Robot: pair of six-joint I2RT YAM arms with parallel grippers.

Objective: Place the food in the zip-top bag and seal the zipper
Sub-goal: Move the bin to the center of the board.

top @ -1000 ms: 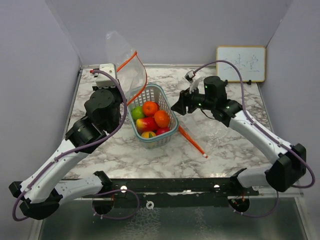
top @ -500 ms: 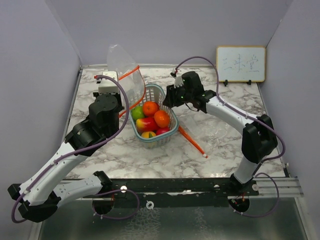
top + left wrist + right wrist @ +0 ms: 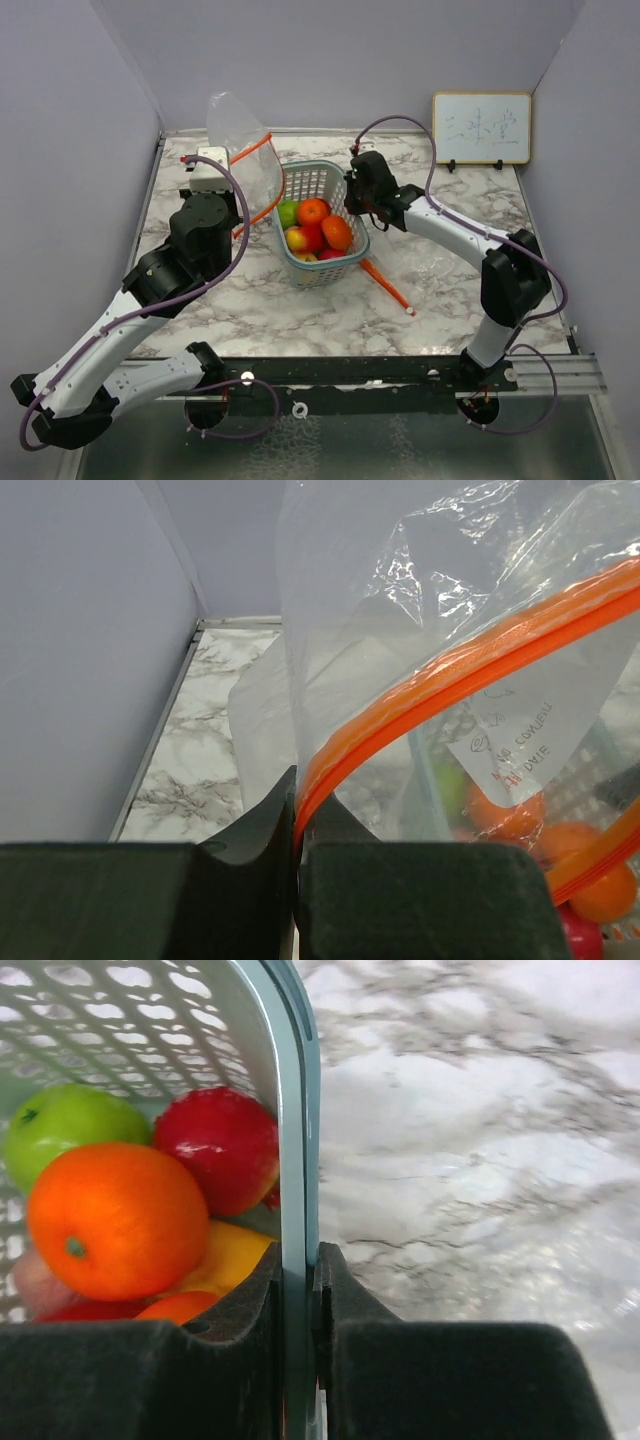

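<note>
The toy fruits (image 3: 318, 228) lie in the pale teal basket (image 3: 330, 268), which is tilted at table centre. The right wrist view shows an orange (image 3: 115, 1218), a red apple (image 3: 217, 1147) and a green apple (image 3: 65, 1120). My right gripper (image 3: 300, 1260) is shut on the basket's rim (image 3: 297, 1140); it also shows in the top view (image 3: 355, 195). My left gripper (image 3: 297, 795) is shut on the orange zipper (image 3: 420, 685) of the clear zip-top bag (image 3: 240, 135), holding it up left of the basket. It also shows in the top view (image 3: 215, 165).
A small whiteboard (image 3: 481, 127) leans on the back wall at right. A separate orange strip lies on the marble table (image 3: 450, 290) right of the basket. Grey walls close the left, back and right sides.
My right gripper moved down and closed on the basket's rim, and the basket has tipped and shifted right. My left gripper with the bag shifted slightly left.
</note>
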